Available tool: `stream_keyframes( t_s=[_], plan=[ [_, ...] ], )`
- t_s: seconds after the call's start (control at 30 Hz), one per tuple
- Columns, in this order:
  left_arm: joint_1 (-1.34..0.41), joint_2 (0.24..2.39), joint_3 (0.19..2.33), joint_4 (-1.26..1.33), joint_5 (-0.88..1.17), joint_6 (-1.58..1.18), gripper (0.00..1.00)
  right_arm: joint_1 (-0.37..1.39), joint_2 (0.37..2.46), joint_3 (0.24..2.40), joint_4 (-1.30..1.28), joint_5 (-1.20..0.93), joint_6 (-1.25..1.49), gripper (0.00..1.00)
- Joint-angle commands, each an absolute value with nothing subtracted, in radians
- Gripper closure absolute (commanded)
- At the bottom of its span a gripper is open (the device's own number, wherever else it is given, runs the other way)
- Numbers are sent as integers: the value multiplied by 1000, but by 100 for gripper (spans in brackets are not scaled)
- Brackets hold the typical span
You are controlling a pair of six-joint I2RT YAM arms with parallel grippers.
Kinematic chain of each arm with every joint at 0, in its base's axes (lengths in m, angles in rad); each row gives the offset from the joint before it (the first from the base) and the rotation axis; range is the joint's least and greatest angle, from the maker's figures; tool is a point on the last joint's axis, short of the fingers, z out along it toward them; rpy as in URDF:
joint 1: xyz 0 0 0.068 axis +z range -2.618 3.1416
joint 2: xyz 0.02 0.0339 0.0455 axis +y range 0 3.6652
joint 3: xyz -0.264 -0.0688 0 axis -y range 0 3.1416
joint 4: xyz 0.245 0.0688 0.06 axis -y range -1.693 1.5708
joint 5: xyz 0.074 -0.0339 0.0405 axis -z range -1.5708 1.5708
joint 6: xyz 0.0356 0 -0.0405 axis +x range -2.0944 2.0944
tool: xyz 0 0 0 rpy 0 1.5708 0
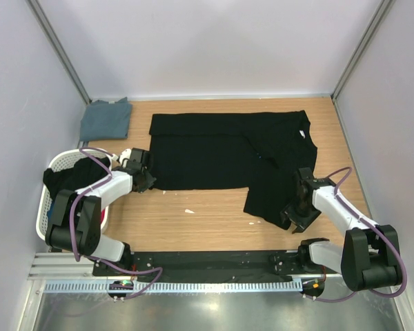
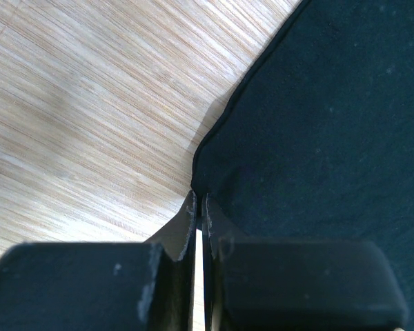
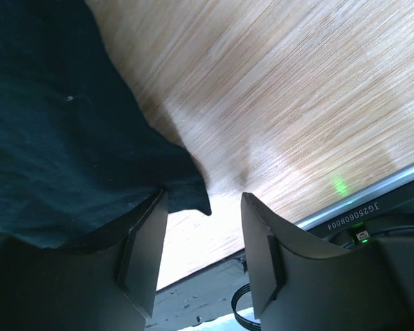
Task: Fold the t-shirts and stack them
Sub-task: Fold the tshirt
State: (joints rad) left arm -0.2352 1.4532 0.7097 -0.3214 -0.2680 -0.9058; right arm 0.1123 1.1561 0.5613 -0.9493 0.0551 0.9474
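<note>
The black t-shirt (image 1: 214, 155) lies spread on the wooden table, its right part folded over towards the front; no starburst mark shows. My left gripper (image 1: 146, 181) is at its front left corner, and the left wrist view shows the gripper (image 2: 199, 202) shut on that corner of the shirt (image 2: 317, 124). My right gripper (image 1: 294, 212) is at the front right corner. There it (image 3: 204, 200) stands open, with the tip of the shirt (image 3: 48, 138) reaching just into the gap beside the left finger. The slate grey-blue t-shirt (image 1: 107, 118) lies folded at the back left.
A white laundry basket (image 1: 47, 207) with dark cloth in it stands at the left, beside the left arm. A small white scrap (image 1: 189, 211) lies on the table in front of the shirt. The table's front edge and a metal rail (image 3: 372, 186) are just in front of the right gripper.
</note>
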Motion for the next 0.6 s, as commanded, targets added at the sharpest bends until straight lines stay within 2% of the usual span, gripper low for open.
stream_keyframes(
  t_s=[0.0, 0.33, 0.43, 0.47, 0.57],
  plan=[
    [-232, 1456, 712, -276, -272, -900, 100, 118, 1150, 554, -940, 49, 946, 48],
    [-232, 1468, 712, -276, -278, -900, 100, 118, 1186, 532, -894, 51, 948, 62],
    [-232, 1470, 715, -278, -275, -902, 100, 118, 1189, 532, -887, 52, 953, 73],
    [-233, 1470, 716, -278, -275, -897, 100, 117, 1189, 537, -884, 51, 953, 80],
    [-232, 1466, 721, -282, -273, -894, 100, 117, 1189, 569, -888, 48, 953, 92]
  ],
)
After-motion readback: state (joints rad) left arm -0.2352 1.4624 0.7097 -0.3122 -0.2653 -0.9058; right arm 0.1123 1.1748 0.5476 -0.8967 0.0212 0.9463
